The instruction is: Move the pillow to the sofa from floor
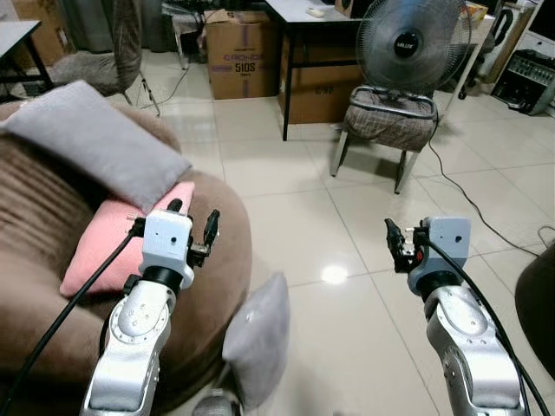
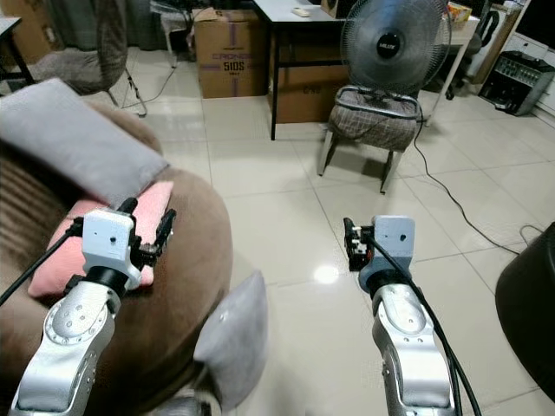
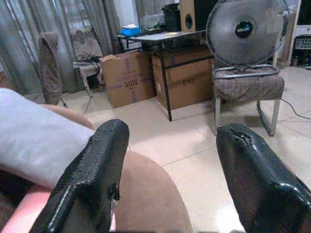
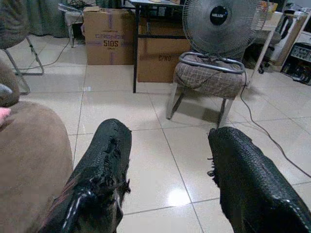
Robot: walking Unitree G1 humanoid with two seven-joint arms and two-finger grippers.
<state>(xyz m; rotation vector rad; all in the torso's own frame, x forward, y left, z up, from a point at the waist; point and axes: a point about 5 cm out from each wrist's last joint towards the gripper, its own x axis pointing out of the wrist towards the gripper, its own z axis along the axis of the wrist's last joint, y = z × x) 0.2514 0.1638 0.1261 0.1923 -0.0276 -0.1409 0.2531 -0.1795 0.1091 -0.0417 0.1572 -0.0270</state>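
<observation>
A grey pillow (image 1: 257,336) stands on edge on the tiled floor, leaning against the front of the brown sofa (image 1: 208,295). It is low between my two arms. On the sofa lie a second grey pillow (image 1: 97,140) and a pink pillow (image 1: 108,232). My left gripper (image 1: 194,217) is open over the sofa's rounded edge, beside the pink pillow, with nothing between its fingers (image 3: 92,179). My right gripper (image 1: 399,243) is open above bare floor to the right of the floor pillow and holds nothing; its fingers (image 4: 104,165) stand apart.
A chair (image 1: 390,121) with a fan (image 1: 408,43) on it stands ahead on the right, its cable (image 1: 468,204) trailing over the tiles. A white-topped table (image 1: 299,52) and cardboard boxes (image 1: 243,56) stand behind. A dark object (image 1: 538,299) is at the right edge.
</observation>
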